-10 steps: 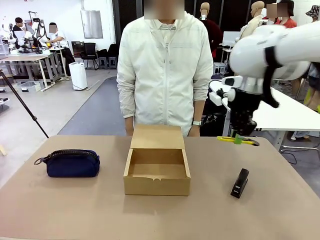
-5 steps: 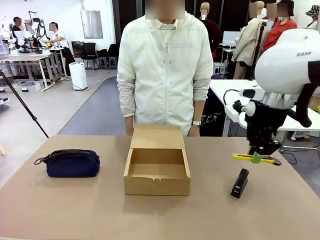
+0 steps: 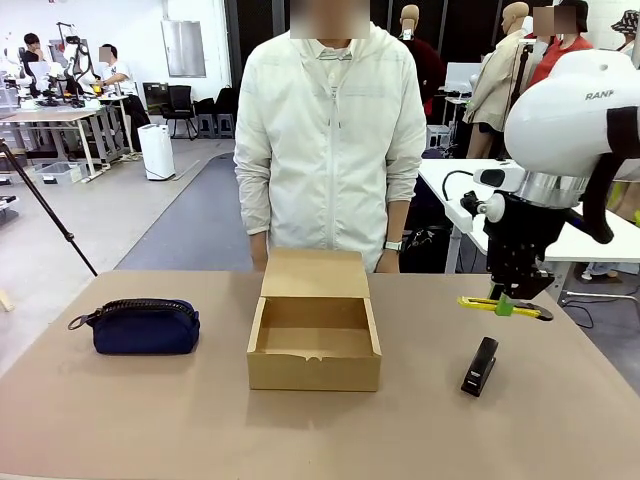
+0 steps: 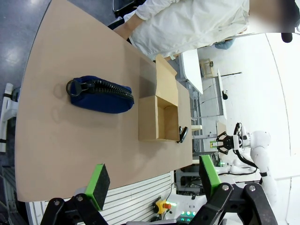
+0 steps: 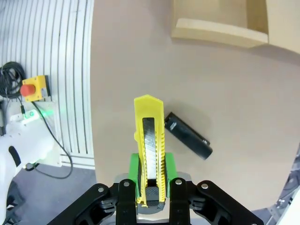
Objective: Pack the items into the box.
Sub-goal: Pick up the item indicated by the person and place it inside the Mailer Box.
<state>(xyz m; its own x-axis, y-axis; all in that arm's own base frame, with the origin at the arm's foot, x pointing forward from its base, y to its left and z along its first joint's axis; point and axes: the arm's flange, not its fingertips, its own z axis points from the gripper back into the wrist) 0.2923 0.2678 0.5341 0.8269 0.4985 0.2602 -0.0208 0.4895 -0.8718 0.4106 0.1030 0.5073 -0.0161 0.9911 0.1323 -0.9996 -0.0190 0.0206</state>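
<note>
The open brown box [image 3: 314, 375] sits mid-table with its lid flap standing up at the back, and it is empty inside. The navy pouch [image 3: 145, 327] lies to its left. A small black stapler [image 3: 481, 366] lies to its right. My right gripper [image 3: 510, 300] hangs above and just in front of the stapler, shut on a yellow utility knife [image 3: 500, 306]. In the right wrist view the knife [image 5: 149, 140] points forward, with the stapler [image 5: 187, 136] to its right and the box [image 5: 220, 23] beyond. My left gripper [image 4: 153, 180] is open, high above the pouch [image 4: 101, 95] and box [image 4: 149, 117].
A person [image 3: 330, 140] in a white jacket stands at the far side right behind the box. A white table [image 3: 590, 235] stands beyond the right edge. A red emergency button [image 5: 29, 89] sits below the table's near edge.
My right arm swung to the right and lower with the knife, then eased back slightly up and left. Pouch, box and stapler have not moved.
</note>
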